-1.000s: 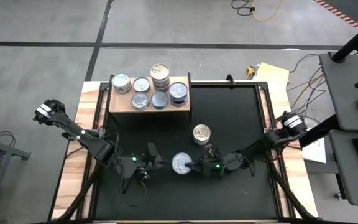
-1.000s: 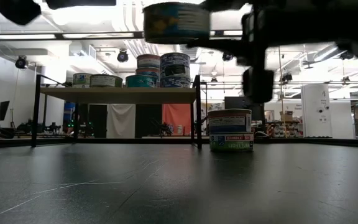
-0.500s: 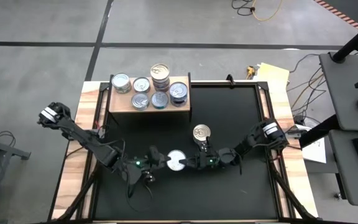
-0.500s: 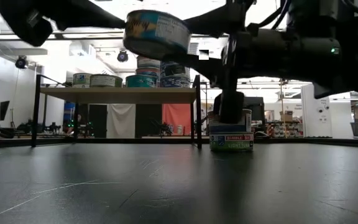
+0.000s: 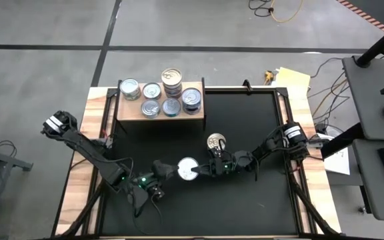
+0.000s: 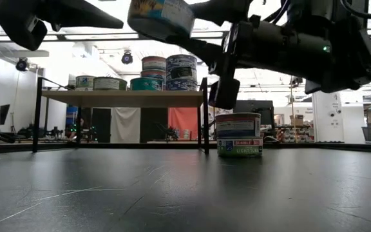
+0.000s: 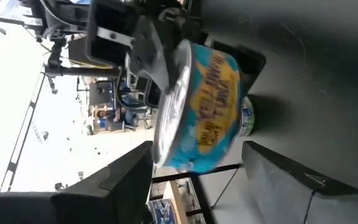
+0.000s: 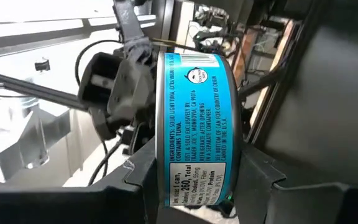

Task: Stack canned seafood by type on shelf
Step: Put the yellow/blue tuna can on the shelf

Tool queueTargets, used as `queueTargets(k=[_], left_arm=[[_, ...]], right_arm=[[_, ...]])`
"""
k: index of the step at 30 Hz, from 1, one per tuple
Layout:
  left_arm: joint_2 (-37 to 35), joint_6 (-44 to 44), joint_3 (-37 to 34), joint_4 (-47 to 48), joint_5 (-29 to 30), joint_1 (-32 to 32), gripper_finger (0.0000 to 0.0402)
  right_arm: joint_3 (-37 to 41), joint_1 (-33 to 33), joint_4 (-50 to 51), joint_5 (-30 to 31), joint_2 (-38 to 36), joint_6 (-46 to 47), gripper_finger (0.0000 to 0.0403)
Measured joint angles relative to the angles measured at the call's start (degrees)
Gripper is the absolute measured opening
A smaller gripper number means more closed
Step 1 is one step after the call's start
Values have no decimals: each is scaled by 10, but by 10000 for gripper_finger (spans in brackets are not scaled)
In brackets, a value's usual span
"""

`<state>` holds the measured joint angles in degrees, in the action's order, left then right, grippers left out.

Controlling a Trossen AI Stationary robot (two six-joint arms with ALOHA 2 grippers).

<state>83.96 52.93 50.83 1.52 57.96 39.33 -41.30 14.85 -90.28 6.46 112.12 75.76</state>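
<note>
A blue-labelled silver-topped can (image 5: 189, 170) hangs above the table's middle, with my right gripper (image 5: 201, 171) shut on it; the low view shows this can (image 6: 161, 16) high up and tilted. My left gripper (image 5: 172, 172) is open at the can's left. Its fingers (image 7: 129, 180) stand on either side of the can's near edge (image 7: 197, 158), with no touch showing. Two stacked cans (image 5: 217, 142) rest on the table just beyond. The wooden shelf (image 5: 129, 110) at the far left bears several cans, among them a gold-topped stack (image 5: 171, 79). My right gripper pinches the can across its height, one finger against each flat end (image 8: 161, 155). One finger (image 7: 148, 56) lies over the silver top. The fingers come roughly level from the table's right. The can is lifted clear of the table and tilted.
The shelf's legs (image 6: 205, 116) stand just left of the stacked cans (image 6: 239, 134) in the low view. The black table top (image 5: 245, 200) shows bare toward the near edge and right. Both arms reach in low over the near half.
My right gripper has carried the can a little toward the table's left and far edges, and the can has tipped from level to tilted. My left gripper has stayed roughly in place, the can coming left toward it until its fingers flank it.
</note>
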Motion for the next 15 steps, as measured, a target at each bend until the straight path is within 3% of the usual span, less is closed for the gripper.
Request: queueTargets(k=[15], left_arm=[[15, 36, 0, -30, 11, -1, 231]], right_arm=[[-39, -12, 43, -28, -1, -22, 138]])
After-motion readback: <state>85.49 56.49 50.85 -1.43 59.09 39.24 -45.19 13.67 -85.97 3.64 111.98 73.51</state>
